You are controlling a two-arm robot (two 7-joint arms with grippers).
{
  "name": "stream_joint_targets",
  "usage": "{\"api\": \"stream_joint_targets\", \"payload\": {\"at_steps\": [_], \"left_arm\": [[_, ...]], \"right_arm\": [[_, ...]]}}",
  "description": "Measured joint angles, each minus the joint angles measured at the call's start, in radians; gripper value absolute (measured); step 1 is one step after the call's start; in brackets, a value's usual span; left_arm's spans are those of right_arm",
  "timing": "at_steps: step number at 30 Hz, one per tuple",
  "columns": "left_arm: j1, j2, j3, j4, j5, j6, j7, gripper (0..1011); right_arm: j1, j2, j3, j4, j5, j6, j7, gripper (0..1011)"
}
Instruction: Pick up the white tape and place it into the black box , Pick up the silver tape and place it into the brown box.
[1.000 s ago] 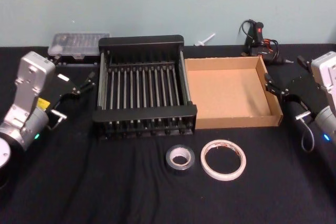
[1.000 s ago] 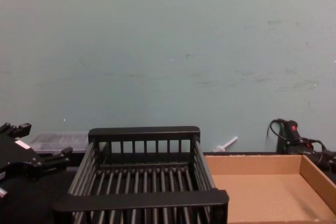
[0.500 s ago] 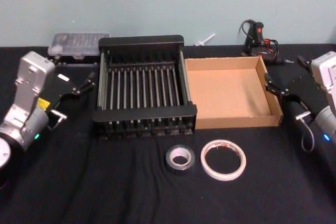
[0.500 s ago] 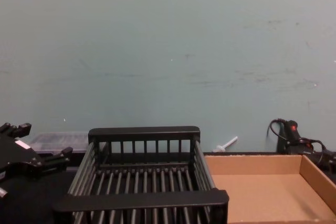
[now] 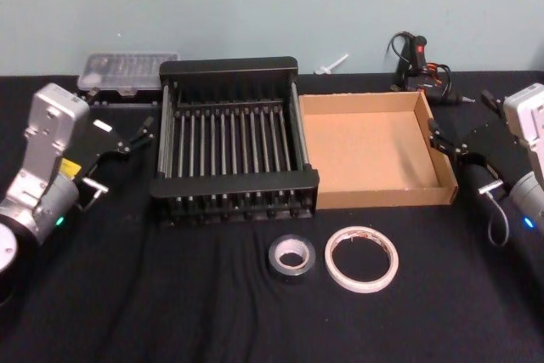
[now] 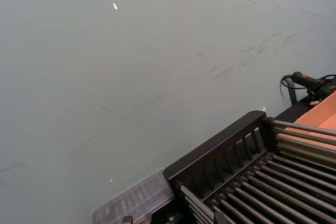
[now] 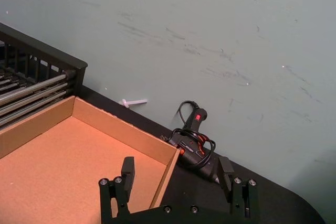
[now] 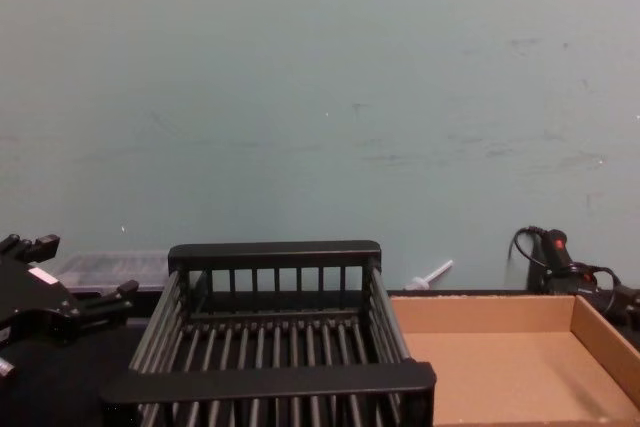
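Now I'd drop the spread-jawed right gripper, beside the brown box, squarely over the white tape near the silver tape; left gripper, also spread, waits beside the black box.

You see the black box at lower centre, the brown box touching its right side. The left gripper sits at lower left, fingers parted. A corded tool lies at far right.
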State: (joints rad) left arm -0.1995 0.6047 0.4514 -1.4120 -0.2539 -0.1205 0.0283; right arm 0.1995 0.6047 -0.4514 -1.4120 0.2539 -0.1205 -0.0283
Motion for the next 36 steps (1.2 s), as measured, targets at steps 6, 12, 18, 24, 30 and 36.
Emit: {"api": "stream_joint_targets", "payload": {"at_steps": [6, 12, 18, 24, 30, 36], "left_arm": [[0.0, 0.0, 0.0, 0.0, 0.0, 0.0, 0.0, 1001], [0.0, 0.0, 0.0, 0.0, 0.0, 0.0, 0.0, 1001], [0.0, 0.0, 0.0, 0.0, 0.0, 0.0, 0.0, 1001], [0.0, 0.0, 0.0, 0.0, 0.0, 0.0, 0.0, 1001], [0.0, 0.0, 0.0, 0.0, 0.0, 0.0, 0.0, 1001], [0.0, 0.0, 0.0, 0.0, 0.0, 0.0, 0.0, 1002]], "right_arm": [[0.0, 0.0, 0.0, 0.0, 0.0, 0.0, 0.0, 1002], [0.0, 0.0, 0.0, 0.0, 0.0, 0.0, 0.0, 1002], [0.0, 0.0, 0.0, 0.0, 0.0, 0.0, 0.0, 1002], [-0.001, -0.003, 0.005, 0.0, 0.0, 0.0, 0.006, 1002], [-0.01, -0.01, 0.025, -0.005, -0.001, -0.002, 0.028, 1002], [-0.038, -0.008, 0.045, -0.038, 0.005, -0.002, 0.045, 1002]]}}
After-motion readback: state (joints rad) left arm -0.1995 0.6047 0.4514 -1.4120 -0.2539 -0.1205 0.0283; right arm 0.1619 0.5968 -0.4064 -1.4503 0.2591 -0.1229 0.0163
